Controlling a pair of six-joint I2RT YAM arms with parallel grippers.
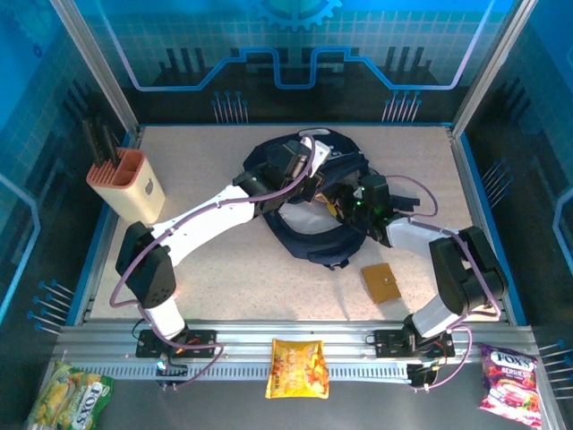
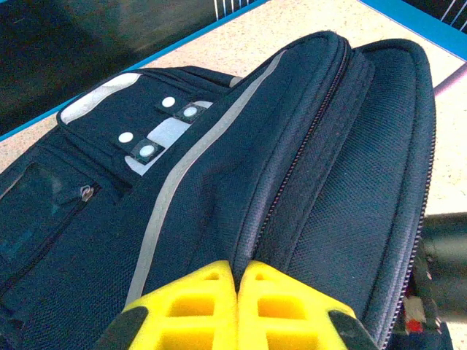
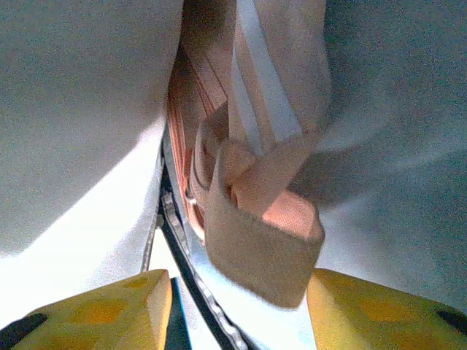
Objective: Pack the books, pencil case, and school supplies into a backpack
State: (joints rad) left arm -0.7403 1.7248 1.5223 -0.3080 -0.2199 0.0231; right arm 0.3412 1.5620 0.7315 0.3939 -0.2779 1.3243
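speckled beige table sits in a blue-walled booth, backpack near centre.

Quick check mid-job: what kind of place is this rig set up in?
Probably a purpose-built robot test cell: blue printed panels wall the speckled table, and aluminium rails front it.

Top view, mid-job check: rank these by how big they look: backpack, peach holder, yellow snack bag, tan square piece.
1. backpack, clearly largest.
2. peach holder and yellow snack bag: look close in size. The holder stands tall, nearer the camera, so I won't rank them.
3. tan square piece, smallest.
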